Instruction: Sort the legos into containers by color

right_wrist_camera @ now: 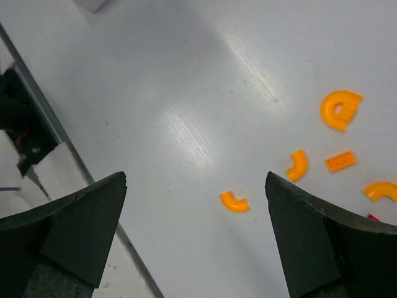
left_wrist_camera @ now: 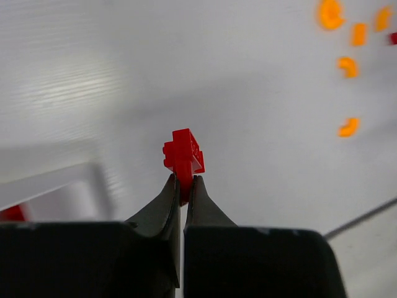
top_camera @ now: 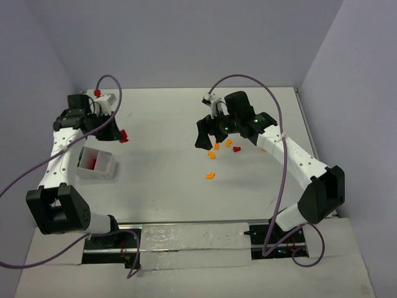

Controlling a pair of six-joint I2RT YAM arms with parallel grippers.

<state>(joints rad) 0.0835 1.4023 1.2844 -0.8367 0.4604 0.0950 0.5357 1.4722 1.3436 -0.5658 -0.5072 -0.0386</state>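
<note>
My left gripper [top_camera: 119, 134] is shut on a small red lego [top_camera: 124, 136] and holds it above the table, just beyond the white tray [top_camera: 107, 166]. The left wrist view shows the red lego [left_wrist_camera: 183, 154] pinched between the closed tips of my left gripper [left_wrist_camera: 183, 181]. Red pieces [top_camera: 93, 163] lie in the tray. My right gripper [top_camera: 212, 139] is open and empty above several orange legos [top_camera: 216, 147]. In the right wrist view an orange curved piece [right_wrist_camera: 233, 201] lies on the table between the spread fingers of my right gripper [right_wrist_camera: 196, 186].
More orange pieces [right_wrist_camera: 340, 109] lie beyond the right fingers, and one [top_camera: 210, 175] lies nearer the arm bases. The tray's corner [left_wrist_camera: 59, 180] is blurred at lower left of the left wrist view. Walls enclose the table at back and sides.
</note>
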